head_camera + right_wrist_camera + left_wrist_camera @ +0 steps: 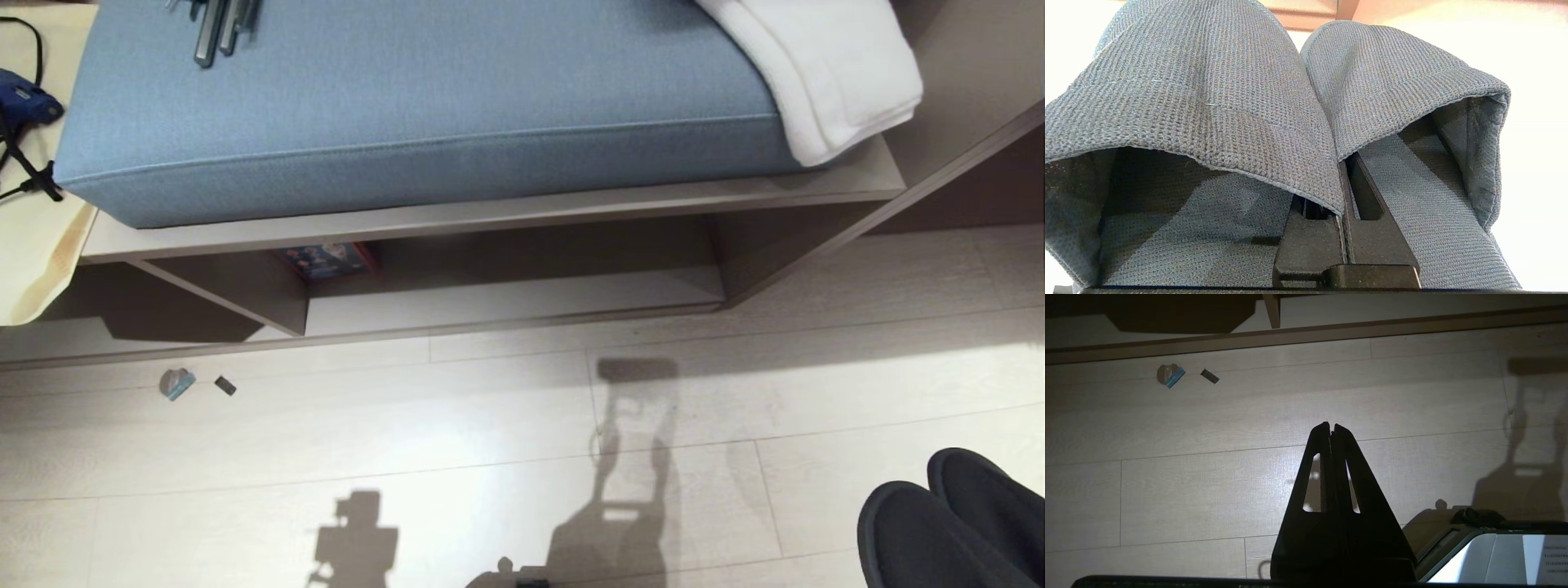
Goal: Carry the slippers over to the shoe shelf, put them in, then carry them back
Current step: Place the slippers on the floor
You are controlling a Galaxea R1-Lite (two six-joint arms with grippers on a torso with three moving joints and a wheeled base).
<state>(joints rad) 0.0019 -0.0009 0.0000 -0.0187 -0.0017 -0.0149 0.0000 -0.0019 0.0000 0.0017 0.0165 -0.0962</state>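
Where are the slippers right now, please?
The slippers sit at the head view's lower right, clamped in the right gripper above the floor, short of the shoe shelf.

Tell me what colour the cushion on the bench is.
The cushion is light blue fabric; it shows best in the head view.

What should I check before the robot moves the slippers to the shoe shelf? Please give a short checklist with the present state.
1. Right gripper shut on the slippers, one finger inside each: ok.
2. Both slippers held together, side by side: ok.
3. Shoe shelf compartment right of the divider free for the pair: ok; only a colourful box sits deep at its left end.
4. Floor path: two small scraps lie left of it: ok.
5. Left gripper shut, holding nothing, over bare floor: ok.
6. Grip firm enough for the move: cannot tell.
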